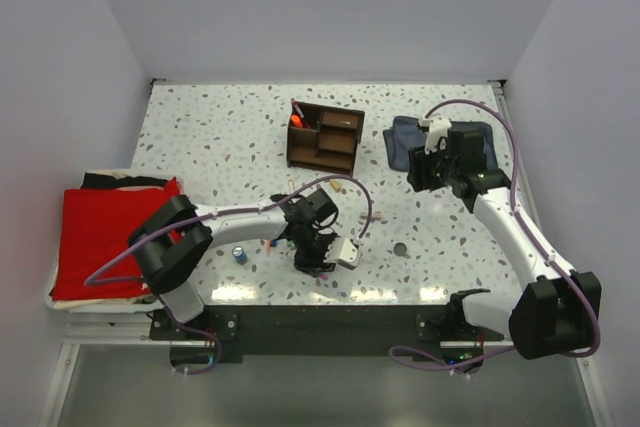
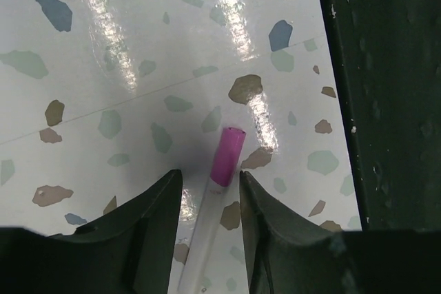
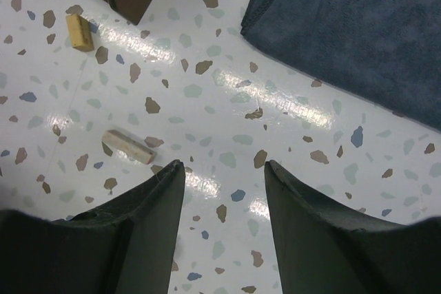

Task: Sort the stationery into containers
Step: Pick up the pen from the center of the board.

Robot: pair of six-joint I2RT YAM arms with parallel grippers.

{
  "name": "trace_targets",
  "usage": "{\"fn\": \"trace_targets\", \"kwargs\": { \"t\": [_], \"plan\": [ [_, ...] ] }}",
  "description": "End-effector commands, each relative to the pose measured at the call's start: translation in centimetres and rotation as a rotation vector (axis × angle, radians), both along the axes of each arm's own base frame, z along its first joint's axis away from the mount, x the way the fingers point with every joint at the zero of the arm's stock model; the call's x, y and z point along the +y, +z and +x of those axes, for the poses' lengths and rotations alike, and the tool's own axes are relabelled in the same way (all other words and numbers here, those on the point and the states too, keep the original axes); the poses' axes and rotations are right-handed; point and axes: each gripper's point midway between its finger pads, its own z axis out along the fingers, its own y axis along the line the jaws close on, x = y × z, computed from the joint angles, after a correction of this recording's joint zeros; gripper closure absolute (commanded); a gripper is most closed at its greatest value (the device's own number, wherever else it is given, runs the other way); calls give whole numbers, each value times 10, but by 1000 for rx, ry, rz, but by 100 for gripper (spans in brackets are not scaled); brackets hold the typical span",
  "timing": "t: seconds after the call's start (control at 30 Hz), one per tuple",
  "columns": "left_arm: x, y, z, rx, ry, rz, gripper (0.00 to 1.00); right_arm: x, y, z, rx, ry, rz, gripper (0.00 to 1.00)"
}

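Saw a white table (image 1: 220, 137) speckled grey, brown and blue. Noted a dark brown organizer (image 1: 325, 139), an orange highlighter (image 1: 297, 119), a red cloth (image 1: 100, 237), a blue-grey cloth (image 3: 344, 25), a pink-capped clear pen (image 2: 227, 156), a yellow-tan bit (image 3: 80, 32), a paler tan bit (image 3: 129, 147) and a blue cylinder (image 1: 240, 254).

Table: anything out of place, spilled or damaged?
Nothing spilled or damaged. Loose stationery lies outside the organizer: a pink-capped pen flat between the left claw's open fingers, a tan block and a tan stick near the right claw, and a blue cylinder by the left arm.
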Motion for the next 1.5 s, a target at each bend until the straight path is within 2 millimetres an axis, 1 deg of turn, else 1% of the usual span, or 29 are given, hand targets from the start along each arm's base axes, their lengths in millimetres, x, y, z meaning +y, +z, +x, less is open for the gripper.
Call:
{"fn": "trace_targets", "kwargs": {
  "t": [0.0, 0.07, 0.1, 0.27, 0.43, 0.47, 0.5, 0.6, 0.63, 0.7, 0.73, 0.77, 0.83, 0.87, 0.93, 0.97, 1.03, 1.07, 1.1, 1.13, 1.17, 1.2, 1.23, 1.27, 1.33, 1.37, 1.4, 1.43, 1.47],
  "plan": [
    [11, -29, -6, -13, 41, 78, 59, 2, 15, 2, -64, 5, 22, 46],
    [13, -35, -2, -31, 55, 90, 65, 1, 15, 0, -63, 3, 24, 46],
    [18, -43, -4, -30, 72, 114, 73, 1, 15, -1, -65, 4, 23, 46],
    [29, -61, 1, -82, 137, 141, 71, 0, 13, -7, -54, 7, 18, 46],
    [58, -93, -12, -71, 166, 286, 69, -1, 13, -9, -54, 12, 7, 46],
    [60, -96, -13, -77, 161, 301, 73, -2, 12, -8, -54, 9, 6, 46],
    [60, -98, -12, -74, 162, 310, 85, -2, 11, -8, -49, 4, 4, 46],
    [51, -90, -9, -73, 160, 287, 99, -2, 11, -6, -47, -1, 8, 46],
    [51, -85, -8, -73, 154, 287, 100, -2, 15, -4, -55, -3, 6, 46],
    [35, -63, 5, -102, 141, 218, 100, -2, 21, 0, -66, -1, -2, 46],
    [35, -54, 5, -87, 137, 214, 100, -4, 23, 1, -68, -3, -8, 46],
    [20, -34, 19, -103, 144, 150, 100, -4, 24, 3, -71, -1, -15, 46],
    [15, -18, 17, -43, 133, 133, 100, -5, 30, 7, -80, -3, -18, 46],
    [2, -1, 25, -42, 127, 84, 100, -4, 32, 8, -82, -1, -18, 46],
    [-1, 16, 25, -29, 119, 64, 100, -4, 37, 11, -93, 0, -18, 46],
    [-11, 38, 37, -65, 117, 7, 100, -5, 38, 12, -96, -3, -23, 46],
    [-16, 63, 47, -76, 124, -43, 100, -5, 44, 15, -108, -7, -27, 46],
    [-26, 94, 65, -93, 148, -129, 100, -7, 46, 16, -114, -9, -32, 46],
    [-27, 108, 73, -84, 166, -159, 100, -6, 47, 17, -117, -8, -34, 46],
    [-24, 124, 89, -84, 200, -196, 100, -8, 49, 17, -120, -11, -37, 46],
    [-33, 154, 106, -107, 202, -269, 100, -7, 48, 18, -117, -10, -39, 46],
    [-37, 171, 109, -77, 192, -325, 100, -7, 50, 19, -120, -10, -39, 46],
    [-39, 187, 119, -85, 202, -370, 100, -7, 50, 19, -121, -9, -40, 46],
    [-35, 211, 141, -117, 226, -438, 100, -7, 49, 21, -117, -8, -42, 46],
    [-40, 251, 154, -101, 202, -624, 100, -7, 52, 25, -125, -7, -44, 46],
    [-26, 265, 171, -118, 240, -693, 100, -6, 53, 26, -129, -1, -48, 46],
    [-30, 298, 183, -179, 177, -846, 100, -6, 56, 30, -133, 0, -52, 46],
    [-15, 312, 198, -143, 255, -901, 100, -7, 58, 32, -136, -2, -58, 46],
    [-10, 313, 196, -103, 241, -956, 100, -7, 60, 35, -143, 8, -67, 46]
  ]
}}
